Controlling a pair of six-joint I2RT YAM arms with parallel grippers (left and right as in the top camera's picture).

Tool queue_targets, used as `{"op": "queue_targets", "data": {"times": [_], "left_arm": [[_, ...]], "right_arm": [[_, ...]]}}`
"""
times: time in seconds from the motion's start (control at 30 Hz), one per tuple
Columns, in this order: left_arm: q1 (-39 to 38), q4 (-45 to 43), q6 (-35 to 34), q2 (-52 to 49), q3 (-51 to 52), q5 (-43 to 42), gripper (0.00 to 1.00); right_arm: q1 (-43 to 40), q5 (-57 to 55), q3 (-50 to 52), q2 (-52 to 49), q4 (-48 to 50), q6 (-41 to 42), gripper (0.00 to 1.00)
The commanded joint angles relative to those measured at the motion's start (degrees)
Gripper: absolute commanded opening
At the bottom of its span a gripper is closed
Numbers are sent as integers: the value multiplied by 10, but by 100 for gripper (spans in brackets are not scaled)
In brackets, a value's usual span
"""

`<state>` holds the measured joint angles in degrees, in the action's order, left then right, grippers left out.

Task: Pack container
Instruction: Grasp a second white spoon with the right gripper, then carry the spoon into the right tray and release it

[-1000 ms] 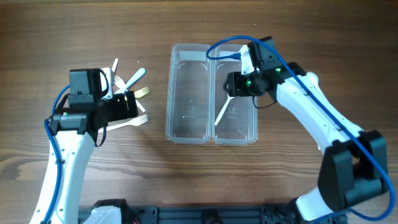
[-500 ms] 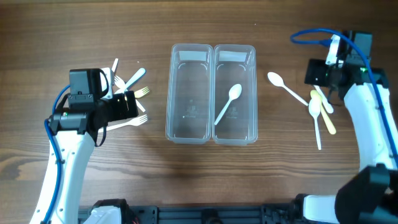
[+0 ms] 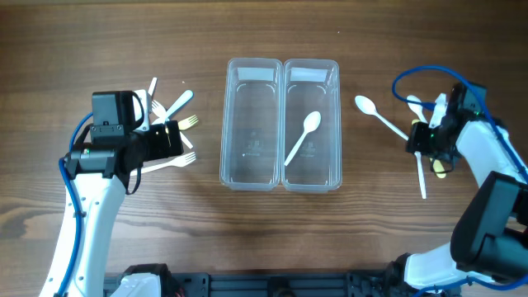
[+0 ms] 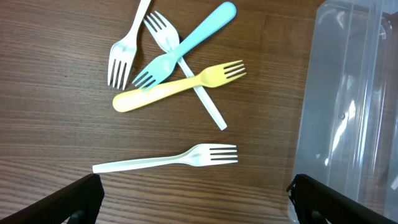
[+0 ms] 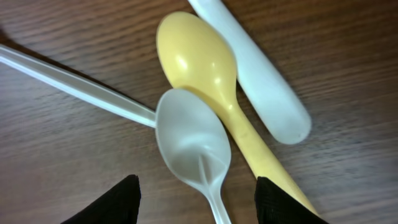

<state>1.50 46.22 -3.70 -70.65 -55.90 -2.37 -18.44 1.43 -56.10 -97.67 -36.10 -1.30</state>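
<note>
By the bench's right edge, our right tool (image 5: 199, 202), spread, straddles a white spoon (image 5: 189, 140) overlapping a yellow spoon (image 5: 199, 56). Our left tool (image 4: 196, 202), spread, faces forks (image 4: 177, 68). Mid-bench, the container (image 3: 318, 169) holds one spoon (image 3: 304, 136).

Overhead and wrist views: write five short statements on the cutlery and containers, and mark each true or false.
1. A white spoon lies in the container nearer the right arm. True.
2. The other container holds a fork. False: nothing lies in it.
3. A blue fork crosses a yellow fork. True.
4. The right gripper holds the yellow spoon. False: its fingers are open and the spoon lies on the table.
5. A lone white fork lies apart from the crossed forks. True.
</note>
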Motion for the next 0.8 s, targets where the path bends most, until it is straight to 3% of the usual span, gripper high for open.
{"op": "queue_targets", "data": {"times": [0.0, 0.1, 0.13, 0.47, 0.63, 0.77], "left_arm": [[-1, -1, 7, -2, -10, 5, 100], [-1, -1, 7, -2, -10, 5, 100], [-1, -1, 7, -2, -10, 5, 100], [-1, -1, 7, -2, -10, 5, 100], [-1, -1, 7, -2, -10, 5, 100], [-1, -1, 7, -2, -10, 5, 100]], "right_arm": [[0, -7, 51, -14, 42, 36, 58], [0, -8, 60, -15, 54, 45, 49], [0, -10, 60, -15, 53, 45, 42], [0, -35, 58, -37, 35, 80, 23], [2, 13, 14, -34, -10, 90, 6], [20, 20, -50, -14, -75, 105, 5]]}}
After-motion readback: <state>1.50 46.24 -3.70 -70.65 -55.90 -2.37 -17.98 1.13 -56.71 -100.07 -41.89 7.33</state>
